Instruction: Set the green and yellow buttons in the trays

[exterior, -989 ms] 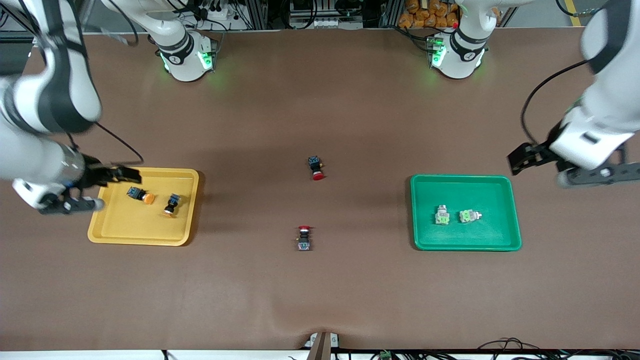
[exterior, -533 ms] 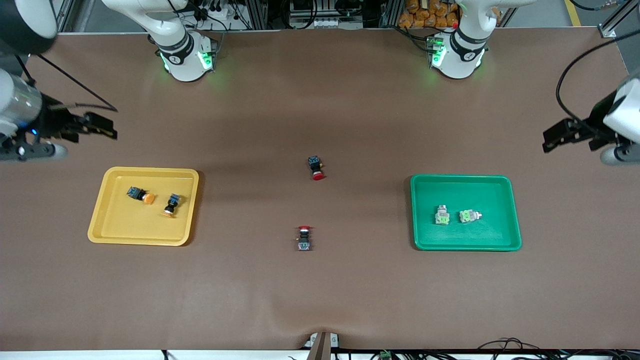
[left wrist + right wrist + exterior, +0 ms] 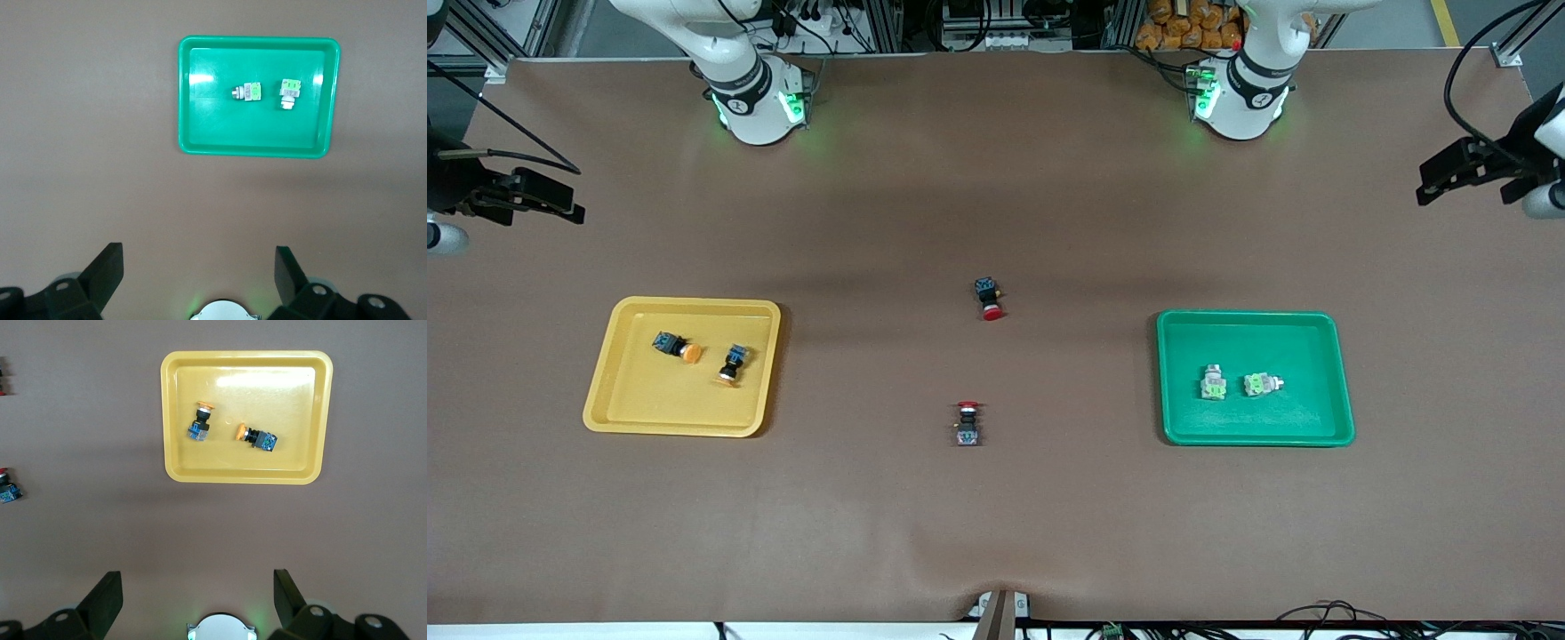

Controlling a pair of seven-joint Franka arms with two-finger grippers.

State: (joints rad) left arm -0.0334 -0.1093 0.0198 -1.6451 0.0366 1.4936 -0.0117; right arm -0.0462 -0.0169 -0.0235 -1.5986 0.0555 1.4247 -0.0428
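Two yellow buttons [image 3: 675, 346] [image 3: 730, 363] lie in the yellow tray [image 3: 649, 404]. Two green buttons [image 3: 1213, 383] [image 3: 1261, 384] lie in the green tray [image 3: 1280, 425]. My right gripper [image 3: 511, 220] hangs open and empty over bare table at the right arm's end. Its wrist view looks down on the yellow tray [image 3: 287, 463], well away from the right gripper [image 3: 198, 581]. My left gripper [image 3: 1485, 188] is open and empty over bare table at the left arm's end. The green tray [image 3: 257, 150] with its green buttons [image 3: 247, 91] lies apart from the left gripper [image 3: 199, 257].
Two black switches with red caps lie on the brown table between the trays, one [image 3: 988, 298] farther from the front camera, one [image 3: 967, 423] nearer. The arms' bases [image 3: 756, 98] [image 3: 1240, 93] stand along the table's back edge.
Both arms have lifted away from their trays and swung out toward the table's ends. Both grippers stayed open. The buttons and trays have not moved.
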